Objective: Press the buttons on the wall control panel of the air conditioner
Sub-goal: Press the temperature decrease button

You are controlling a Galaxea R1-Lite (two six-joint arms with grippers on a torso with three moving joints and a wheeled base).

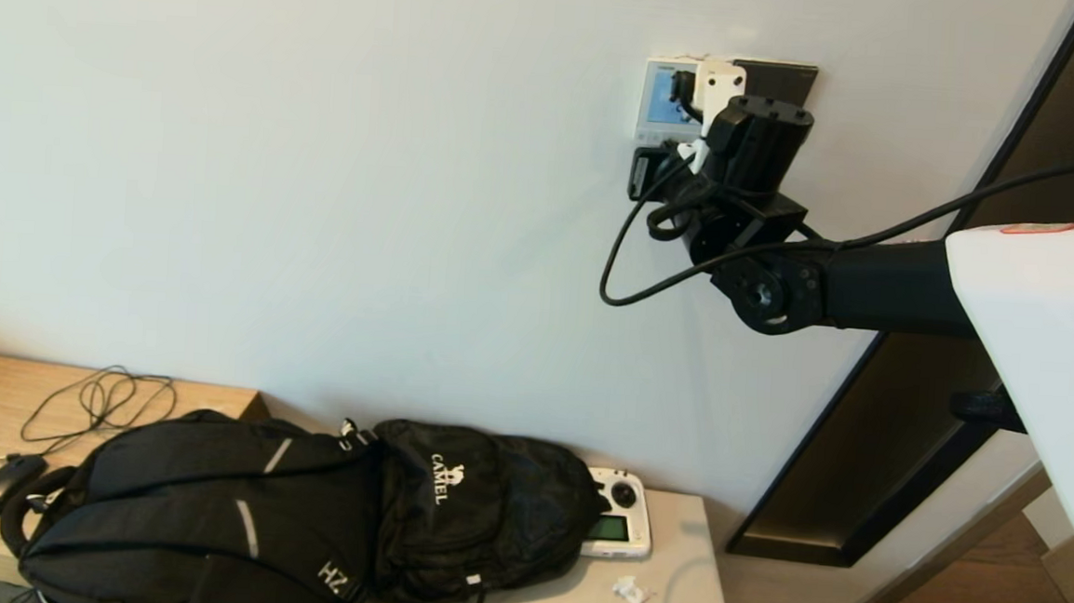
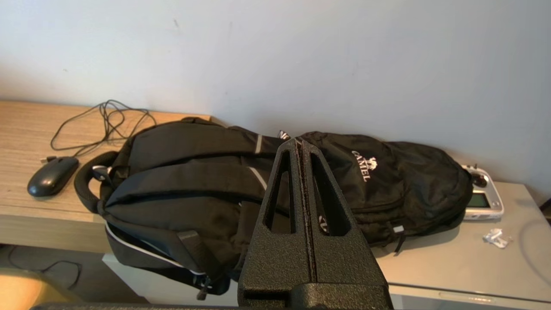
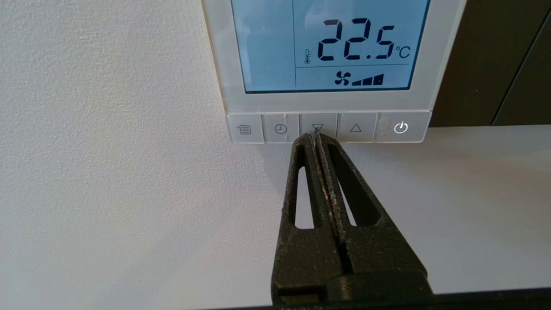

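Pressing step in hand, right gripper [image 3: 315, 137] pinched closed on nothing, tip at the down-arrow among the buttons [image 3: 328, 128] of the wall-mounted control panel [image 3: 331, 56] (contact unclear), probably calling for a short straight push; left gripper [image 2: 302, 146] closed, empty, parked above backpack [image 2: 224, 181].

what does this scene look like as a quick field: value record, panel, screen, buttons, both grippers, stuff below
panel: white wall control panel, beside a black plate
screen: reads 22.5 °C, fan icon with bars
buttons: row of five buttons under the screen
right gripper: shut, tips at the down-arrow button
left gripper: shut, away from the wall, above a black backpack
below: mouse, handheld controller
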